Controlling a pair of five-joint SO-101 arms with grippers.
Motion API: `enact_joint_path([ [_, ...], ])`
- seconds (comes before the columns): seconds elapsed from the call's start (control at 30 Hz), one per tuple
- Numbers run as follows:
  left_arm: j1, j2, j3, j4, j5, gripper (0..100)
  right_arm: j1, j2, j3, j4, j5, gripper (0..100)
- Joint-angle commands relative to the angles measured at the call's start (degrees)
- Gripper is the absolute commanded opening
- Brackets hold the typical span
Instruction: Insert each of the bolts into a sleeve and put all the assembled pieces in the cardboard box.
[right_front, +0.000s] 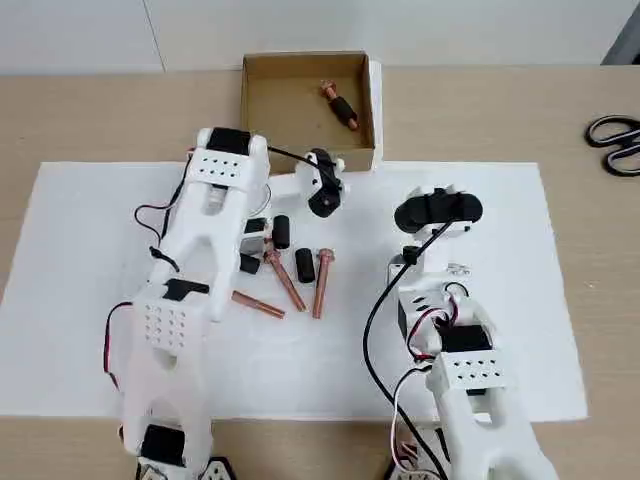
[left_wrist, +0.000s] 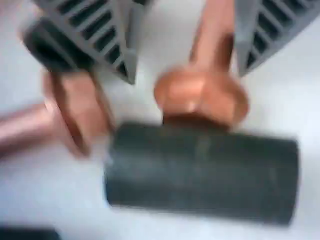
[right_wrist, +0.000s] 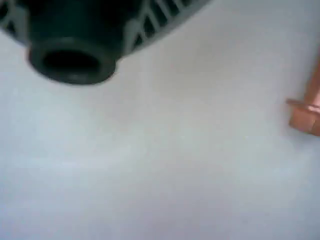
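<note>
White paper (right_front: 500, 350): left jaws open astride bolt (left_wrist: 200, 95), right jaws tight around sleeve (right_wrist: 72, 60)

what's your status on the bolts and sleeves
left tool open astride a bolt. right tool shut on a sleeve. one assembled piece in cardboard box. loose sleeve against bolt head.

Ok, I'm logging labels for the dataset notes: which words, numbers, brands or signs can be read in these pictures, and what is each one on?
None: no text, number or sign can be read in any view.
The cardboard box and white sheet look plain.
The bolts and sleeves show no markings, nor does the sleeve seen close in the right wrist view.
</note>
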Motion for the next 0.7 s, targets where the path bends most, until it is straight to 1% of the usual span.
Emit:
enact_joint_path([
  [0.0, -0.35, 0.7, -1.54, -2.46, -0.26, 13, 0.22, -1.63, -0.44, -1.36, 0.26, 0.5],
  [0.07, -0.35, 1.67, -1.54, -2.46, -0.26, 11, -0.13, -1.63, -0.44, -1.36, 0.26, 0.5],
  [0.2, -0.53, 1.76, -2.07, -3.52, -0.26, 0, -4.35, -1.63, -0.26, -1.27, 0.35, 0.5],
  [0.33, -2.2, -0.35, -9.27, -0.7, 2.29, 1, -7.96, -1.63, -0.26, -1.36, 0.35, 0.5],
  [0.47, -5.19, -2.73, -18.51, 3.43, 2.73, 1, -9.63, -1.71, -0.44, -1.36, 0.35, 0.5],
  [0.6, -7.47, -7.91, -20.7, 3.34, 3.08, 1, -9.71, -1.71, -0.53, -1.36, 0.35, 0.6],
  [0.67, -7.91, -12.57, -20.53, 3.34, 4.92, 1, -9.8, -1.71, -0.53, -1.36, 0.18, 0.7],
])
